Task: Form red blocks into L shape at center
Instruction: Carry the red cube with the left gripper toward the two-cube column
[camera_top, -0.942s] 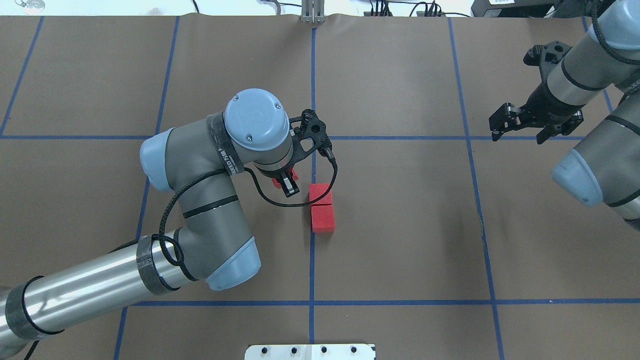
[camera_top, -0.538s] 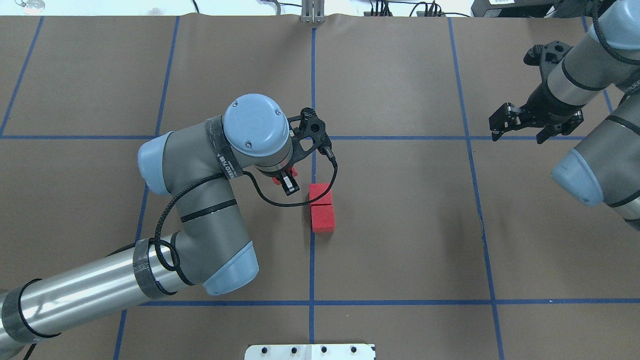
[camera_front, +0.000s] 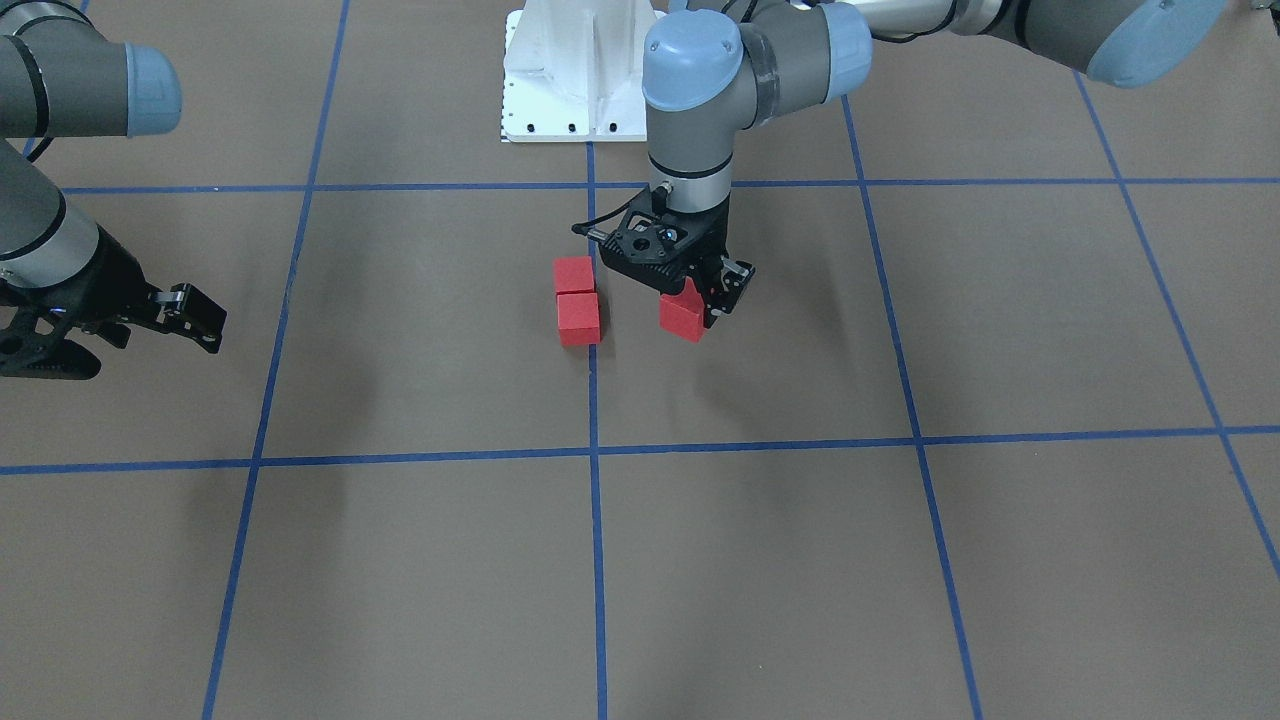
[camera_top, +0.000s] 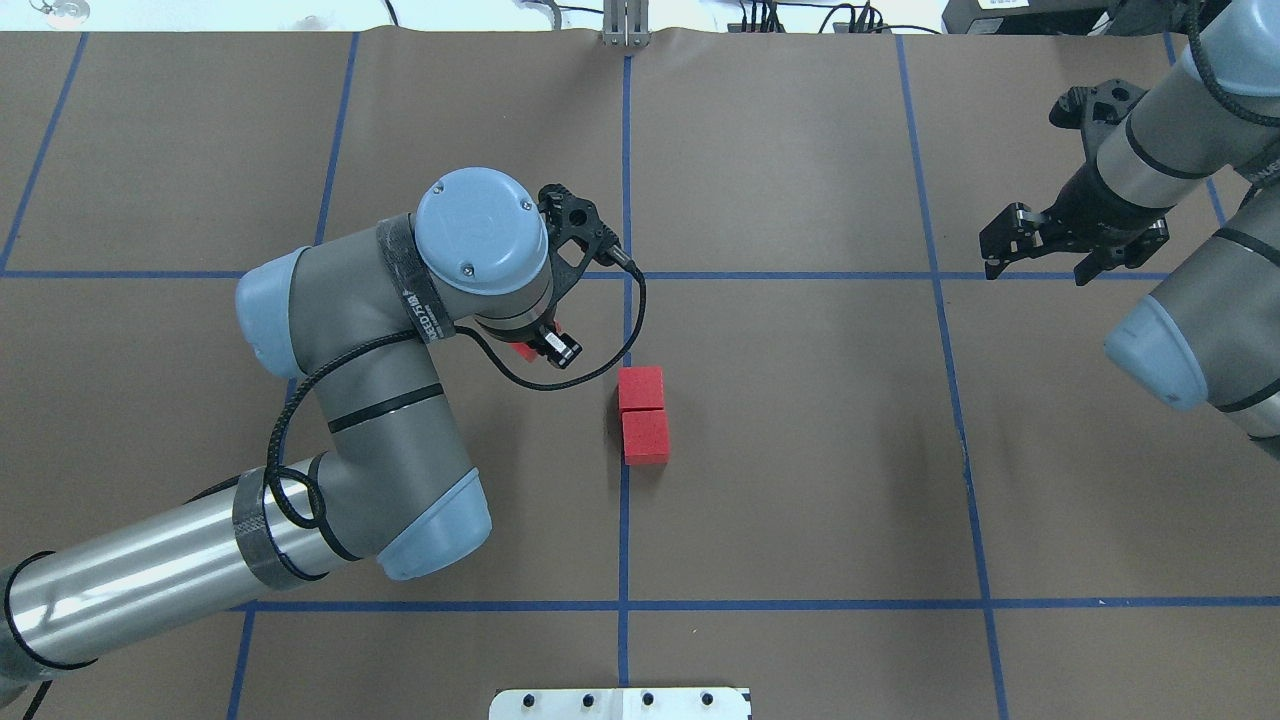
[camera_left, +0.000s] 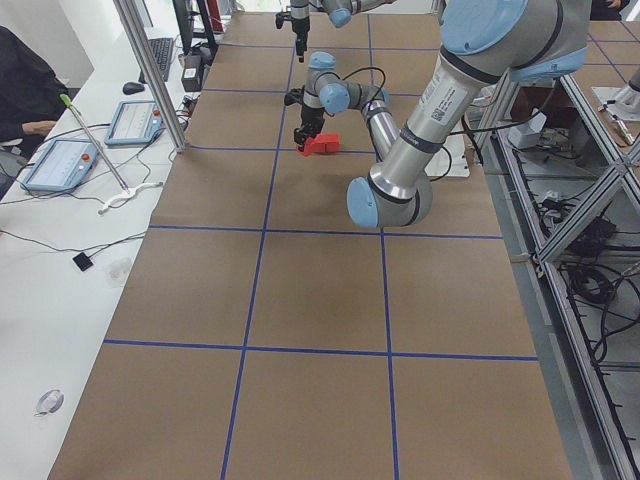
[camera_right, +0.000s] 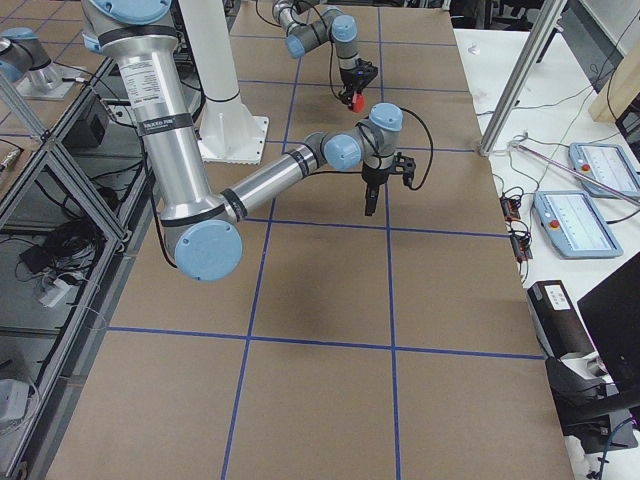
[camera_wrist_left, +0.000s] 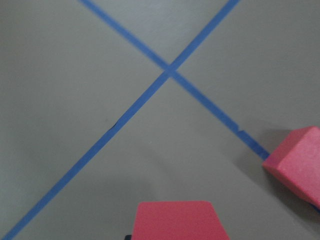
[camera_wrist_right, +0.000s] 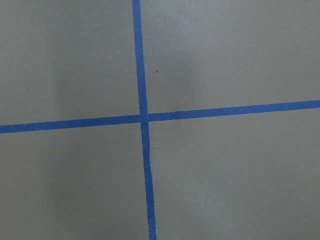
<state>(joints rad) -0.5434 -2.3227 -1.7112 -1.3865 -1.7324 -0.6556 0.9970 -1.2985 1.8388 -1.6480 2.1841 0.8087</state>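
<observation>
- Red blocks, front-facing view: there are three. One block (camera_front: 681, 318) is clamped between the left fingers (camera_front: 723, 295); I cannot tell if it touches the worktop (camera_front: 800, 560). The other two (camera_front: 578, 305) lie touching each other at the middle tape line (camera_front: 593, 400), just beside these fingers.
- Same view: the right fingers (camera_front: 192, 312) are spread and empty, well apart from every block.
- Overhead view: the held block is almost hidden under the left wrist.
- Left wrist view: the held block is at the lower edge and one resting block is at the right edge.
- Handling: the blocks look like matte foam, so probably light, slightly soft and not slippery. Two opposite flat faces are the best hold.
</observation>
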